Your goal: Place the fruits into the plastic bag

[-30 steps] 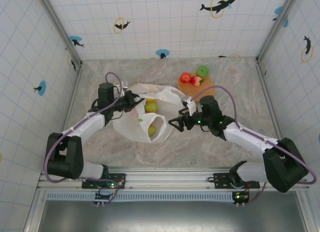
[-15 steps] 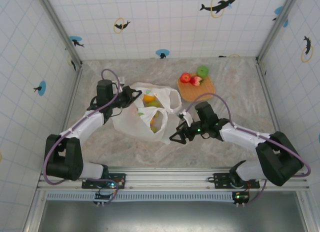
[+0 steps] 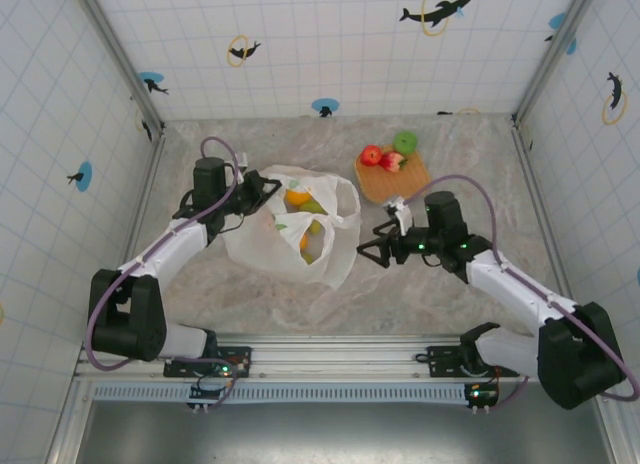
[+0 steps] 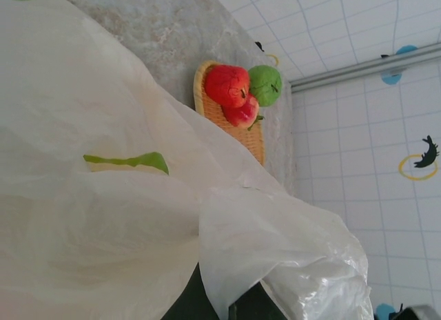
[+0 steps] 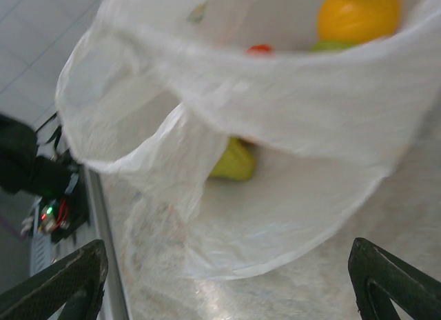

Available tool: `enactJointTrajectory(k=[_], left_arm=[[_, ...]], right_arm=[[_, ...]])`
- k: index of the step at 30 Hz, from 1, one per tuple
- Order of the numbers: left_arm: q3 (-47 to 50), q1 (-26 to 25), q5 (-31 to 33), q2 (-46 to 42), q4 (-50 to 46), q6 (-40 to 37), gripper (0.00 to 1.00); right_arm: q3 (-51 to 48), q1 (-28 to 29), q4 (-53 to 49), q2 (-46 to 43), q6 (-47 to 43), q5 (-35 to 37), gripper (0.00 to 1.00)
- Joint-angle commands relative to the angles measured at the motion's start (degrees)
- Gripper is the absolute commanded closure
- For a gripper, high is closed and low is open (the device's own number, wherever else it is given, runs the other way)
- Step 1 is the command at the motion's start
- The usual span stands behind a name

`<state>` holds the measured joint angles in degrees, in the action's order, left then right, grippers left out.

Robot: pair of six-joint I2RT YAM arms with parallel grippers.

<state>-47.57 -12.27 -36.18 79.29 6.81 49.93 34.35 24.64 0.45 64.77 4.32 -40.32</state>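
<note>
The right gripper (image 3: 367,252), jaws spread and empty, had drawn back to 3 o'clock of the plastic bag (image 3: 285,259), likely after a drop. The left gripper (image 3: 262,191) stayed clamped on its 10 o'clock rim. At 1 o'clock, red apples (image 3: 380,158) and a green apple (image 3: 405,142) still waited.

The plastic bag (image 3: 268,252) is thin, crinkly and translucent; the fruits (image 4: 227,85) matte; the tray (image 4: 239,135) woven.
</note>
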Motion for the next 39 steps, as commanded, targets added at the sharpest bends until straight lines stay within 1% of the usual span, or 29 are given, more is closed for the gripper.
enactJointTrajectory(k=[1,3,4,6,7,8,9,10,11,12,18,20,22,24,31,34,39], left_arm=[[-0.78,-0.2,-2.31,0.61,-0.96,-1.18,1.0],[-0.29,-0.35,-2.52,0.69,-1.18,-1.42,1.0],[0.04,-0.44,-2.99,0.78,-0.71,-1.27,1.0],[0.67,-0.56,-3.84,0.79,0.66,-0.57,1.0],[0.94,-0.64,-4.17,0.72,1.34,-0.45,1.0],[1.11,-0.59,-4.24,0.53,1.79,-0.45,1.0],[1.42,-0.56,-3.83,0.31,1.77,-0.58,1.0],[1.49,-0.58,-3.6,0.1,2.04,-0.75,1.0],[1.7,-0.57,-3.23,-0.08,2.11,-0.88,1.0],[1.77,-0.6,-3.1,-0.18,2.03,-1.04,1.0],[2.13,-0.6,-2.43,-0.8,2.92,-0.62,1.0],[2.15,-0.56,-1.66,-0.76,2.87,-0.69,1.0],[2.13,-0.57,-1.97,-0.38,2.69,-0.73,1.0],[2.19,-0.62,-3.16,-0.02,2.82,-0.59,1.0],[2.14,-0.59,-2.63,1.02,1.04,-2.91,1.0],[1.87,-0.62,-2.86,1.4,0.81,-3.3,1.0],[1.77,-0.36,-2.1,1.81,0.31,-4.05,1.0]], right_arm=[[-0.26,-3.89,3.54,-3.23,3.74,3.19,0.08],[-0.39,-6.85,8.19,-4.54,7.05,3.48,0.07],[-0.22,-7.82,9.46,-4.84,8.8,4.86,0.07],[0.92,-9.34,10.01,-4.76,12.74,9.8,0.06],[1.62,-9.59,9.81,-4.36,14.3,12.87,0.05],[2.47,-9.7,8.88,-3.81,16.41,17.39,0.05],[3.49,-9.77,7.19,-2.94,18.83,23.95,0.05],[4.48,-9.7,5.4,-1.97,20.5,28.09,0.05],[5.5,-9.7,3.5,-0.86,22.27,31.62,0.05],[6.13,-9.84,2.13,0.12,23.58,33.42,0.05],[5.43,-9.67,7.84,1.82,29.88,35.11,0.04],[8.39,-9.83,5.3,4.03,30.4,35.99,0.04],[12.71,-9.81,1.24,7.18,30.08,36.58,0.04],[16.02,-9.83,-0.11,10.44,29.36,35.97,0.05],[23.77,-9.75,-0.06,22.09,27.46,38.46,0.06],[27.66,-9.7,-0.17,27.74,25.17,39.72,0.06],[36.78,-9.75,-2.55,37.32,22.55,41.92,0.09]])
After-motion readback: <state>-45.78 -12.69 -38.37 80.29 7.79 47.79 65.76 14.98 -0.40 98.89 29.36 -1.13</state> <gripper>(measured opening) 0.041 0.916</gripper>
